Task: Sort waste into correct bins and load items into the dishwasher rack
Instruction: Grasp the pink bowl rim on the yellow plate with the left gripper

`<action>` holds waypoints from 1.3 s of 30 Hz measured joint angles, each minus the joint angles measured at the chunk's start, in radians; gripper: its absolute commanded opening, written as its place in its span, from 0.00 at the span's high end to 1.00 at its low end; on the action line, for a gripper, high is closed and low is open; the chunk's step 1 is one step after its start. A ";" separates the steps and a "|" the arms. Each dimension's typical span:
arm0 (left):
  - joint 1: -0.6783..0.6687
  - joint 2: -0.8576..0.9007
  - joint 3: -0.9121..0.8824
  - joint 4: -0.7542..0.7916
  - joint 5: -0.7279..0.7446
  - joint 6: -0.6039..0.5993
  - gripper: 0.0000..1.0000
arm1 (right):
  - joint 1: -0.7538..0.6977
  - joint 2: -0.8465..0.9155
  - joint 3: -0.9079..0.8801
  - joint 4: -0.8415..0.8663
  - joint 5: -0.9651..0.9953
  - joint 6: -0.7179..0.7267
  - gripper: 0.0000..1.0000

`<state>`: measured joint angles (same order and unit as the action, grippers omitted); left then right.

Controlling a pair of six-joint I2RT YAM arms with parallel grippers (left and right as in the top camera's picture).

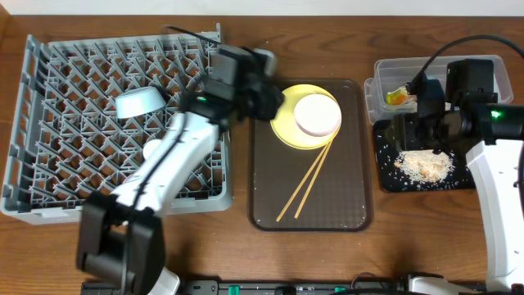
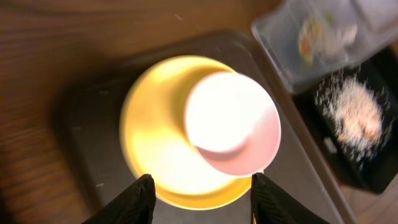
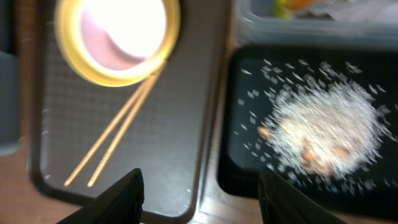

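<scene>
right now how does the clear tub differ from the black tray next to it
The clear tub is see-through with taller walls; the black tray is opaque, glossy and shallow. The clear tub holds a green-and-orange snack wrapper; the black tray holds a pile of rice-like scraps. The clear tub lies farther from the robot, the black tray nearer. Both are rectangular, of similar width, and sit next to each other on the robot's right.

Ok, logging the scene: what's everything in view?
dishwasher rack: one, grey, left
blue bowl: one, pale, in rack
serving tray: one, brown, centre
plate: one, yellow, on serving tray
white bowl: one, on plate
chopsticks: two, wooden, on serving tray
tub: one, clear, far right
snack wrapper: one, green-orange, in tub
black tray: one, beside tub
rice scraps: heap, whitish, in black tray
left end effector: open, black, over plate
right end effector: open, black, near black tray
</scene>
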<state>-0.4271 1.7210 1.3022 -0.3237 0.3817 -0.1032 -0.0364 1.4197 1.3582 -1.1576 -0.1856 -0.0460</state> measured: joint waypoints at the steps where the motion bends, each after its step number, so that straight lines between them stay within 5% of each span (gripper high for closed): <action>1: -0.031 0.010 0.000 0.004 -0.031 0.018 0.47 | 0.000 0.000 0.000 -0.006 0.029 0.021 0.40; 14: -0.340 0.060 0.010 0.209 -0.436 0.261 0.44 | -0.053 0.000 0.000 -0.039 0.257 0.225 0.28; 24: -0.352 0.249 0.012 0.241 -0.475 0.292 0.44 | -0.053 0.000 0.000 -0.053 0.269 0.229 0.27; 39: -0.355 0.267 0.012 0.226 -0.412 0.295 0.44 | -0.053 0.000 0.000 -0.055 0.269 0.229 0.28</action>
<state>-0.7818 1.9884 1.3144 -0.0978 -0.0303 0.1917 -0.0891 1.4197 1.3582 -1.2125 0.0834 0.1833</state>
